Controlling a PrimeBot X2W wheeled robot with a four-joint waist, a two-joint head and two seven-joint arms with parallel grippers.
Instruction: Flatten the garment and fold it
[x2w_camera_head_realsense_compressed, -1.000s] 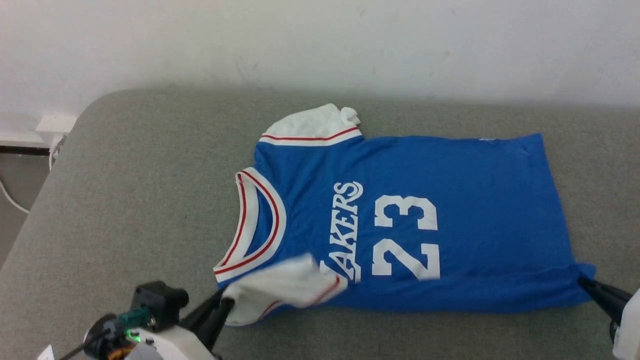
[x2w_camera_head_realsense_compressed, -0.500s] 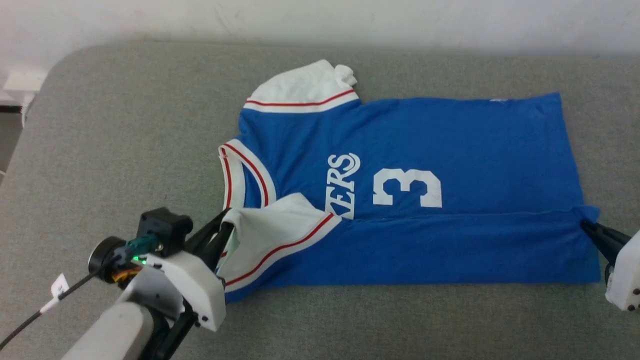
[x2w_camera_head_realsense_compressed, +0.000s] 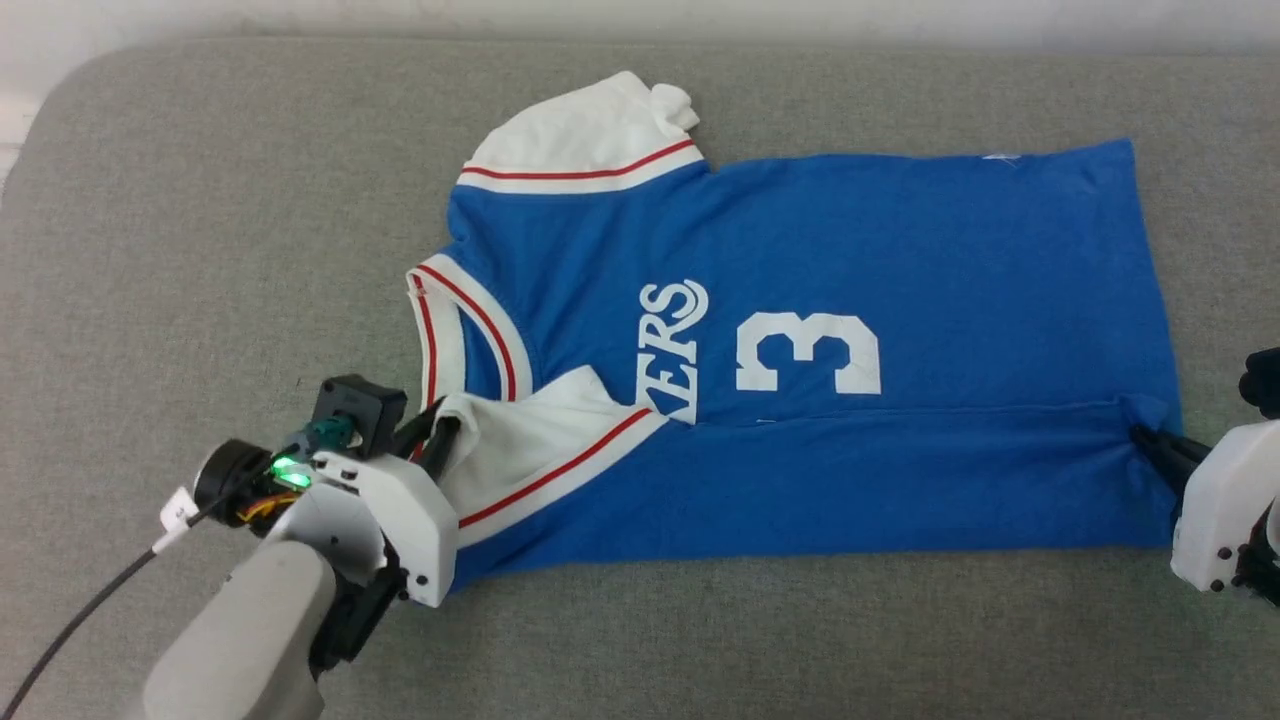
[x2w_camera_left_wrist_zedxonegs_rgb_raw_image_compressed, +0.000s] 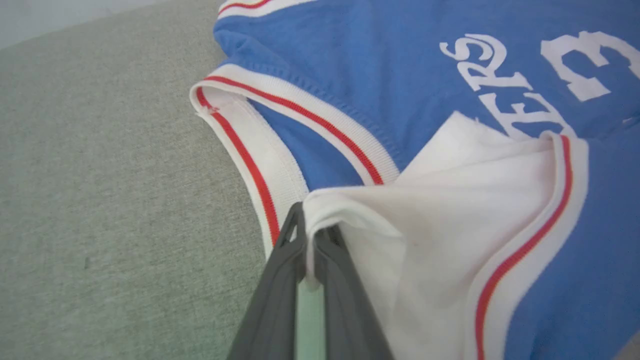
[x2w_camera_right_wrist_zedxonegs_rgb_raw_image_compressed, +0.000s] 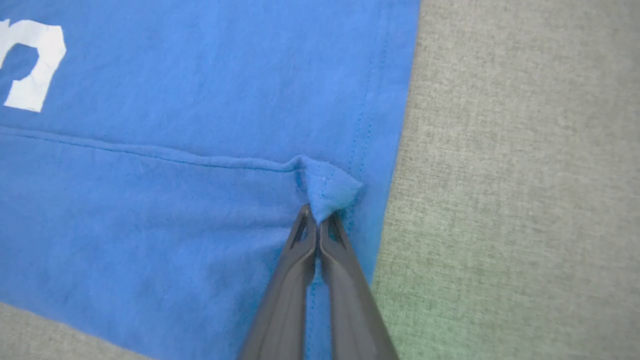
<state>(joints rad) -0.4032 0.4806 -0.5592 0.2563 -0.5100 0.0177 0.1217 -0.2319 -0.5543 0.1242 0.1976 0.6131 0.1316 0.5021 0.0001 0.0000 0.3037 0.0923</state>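
Observation:
The garment (x2w_camera_head_realsense_compressed: 900, 250), a royal-blue jersey with white sleeves and red-and-white trim, lies on the grey surface with its collar to the left. Its near long edge is folded over the front, covering part of the lettering and one digit, so only "3" shows. My left gripper (x2w_camera_head_realsense_compressed: 445, 432) is shut on the white near sleeve (x2w_camera_left_wrist_zedxonegs_rgb_raw_image_compressed: 450, 220), pinching its cloth at the left gripper (x2w_camera_left_wrist_zedxonegs_rgb_raw_image_compressed: 312, 235) tips beside the collar (x2w_camera_left_wrist_zedxonegs_rgb_raw_image_compressed: 280, 130). My right gripper (x2w_camera_head_realsense_compressed: 1140, 438) is shut on the folded hem corner (x2w_camera_right_wrist_zedxonegs_rgb_raw_image_compressed: 327, 192), where the right gripper (x2w_camera_right_wrist_zedxonegs_rgb_raw_image_compressed: 317, 220) tips hold a small peak of blue cloth.
The grey padded surface (x2w_camera_head_realsense_compressed: 200, 250) extends well to the left of the garment and in front of it. A pale wall runs along the far edge. A black cable (x2w_camera_head_realsense_compressed: 70, 630) trails from my left wrist at the lower left.
Both grippers have carried the near edge away from me over the shirt front, hiding the "2" and part of the lettering. The camera has tilted down, shifting the whole scene up.

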